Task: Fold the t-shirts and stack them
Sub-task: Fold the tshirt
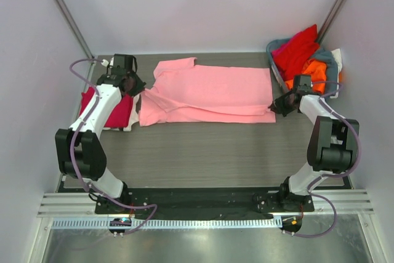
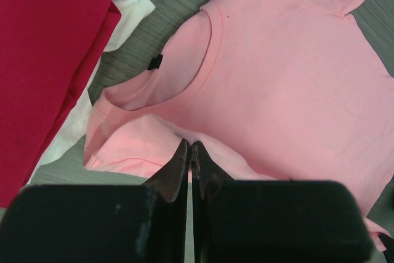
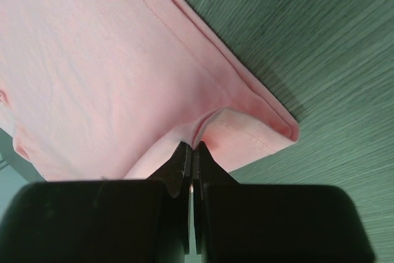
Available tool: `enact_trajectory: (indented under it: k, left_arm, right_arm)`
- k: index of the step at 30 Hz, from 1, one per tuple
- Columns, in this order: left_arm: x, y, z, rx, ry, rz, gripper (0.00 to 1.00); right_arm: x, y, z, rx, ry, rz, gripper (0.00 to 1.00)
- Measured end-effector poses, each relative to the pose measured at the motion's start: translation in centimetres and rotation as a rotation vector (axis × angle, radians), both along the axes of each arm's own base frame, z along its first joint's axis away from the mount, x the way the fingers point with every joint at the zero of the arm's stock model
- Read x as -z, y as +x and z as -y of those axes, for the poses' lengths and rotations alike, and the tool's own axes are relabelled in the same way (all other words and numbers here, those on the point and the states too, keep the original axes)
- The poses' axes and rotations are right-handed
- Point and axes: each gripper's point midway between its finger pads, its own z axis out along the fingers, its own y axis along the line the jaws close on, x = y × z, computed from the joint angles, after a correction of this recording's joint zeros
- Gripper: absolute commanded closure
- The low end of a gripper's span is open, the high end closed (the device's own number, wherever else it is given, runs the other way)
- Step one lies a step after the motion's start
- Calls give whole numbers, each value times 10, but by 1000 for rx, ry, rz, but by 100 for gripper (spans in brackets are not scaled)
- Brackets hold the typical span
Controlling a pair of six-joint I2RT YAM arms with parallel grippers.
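A light pink t-shirt (image 1: 209,93) lies spread across the middle of the table, collar to the left and hem to the right. My left gripper (image 1: 143,90) is shut on its cloth at the shoulder just below the collar (image 2: 189,146). My right gripper (image 1: 275,106) is shut on a pinch of its hem near the bottom corner (image 3: 194,147), where the hem is folded over. At the left a folded crimson t-shirt (image 2: 49,47) rests on a white t-shirt (image 2: 132,13). Red (image 1: 298,50) and orange (image 1: 314,72) t-shirts fill the basket.
The grey-blue basket (image 1: 277,69) stands at the back right corner, close behind my right gripper. The crimson and white stack (image 1: 114,110) sits under my left arm by the table's left edge. White walls close in the table on three sides.
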Motion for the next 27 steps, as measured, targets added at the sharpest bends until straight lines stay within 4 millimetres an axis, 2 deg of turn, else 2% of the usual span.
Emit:
enact_trajectory:
  k: [12,27]
  left_arm:
    - [-6,14,-1,1,17,12,100]
    - [6,29,1,1,22,-22,100]
  right_arm:
    - [-4,15,-1,-8,13,18,99]
    - [-6,34,2,-5,17,30,99]
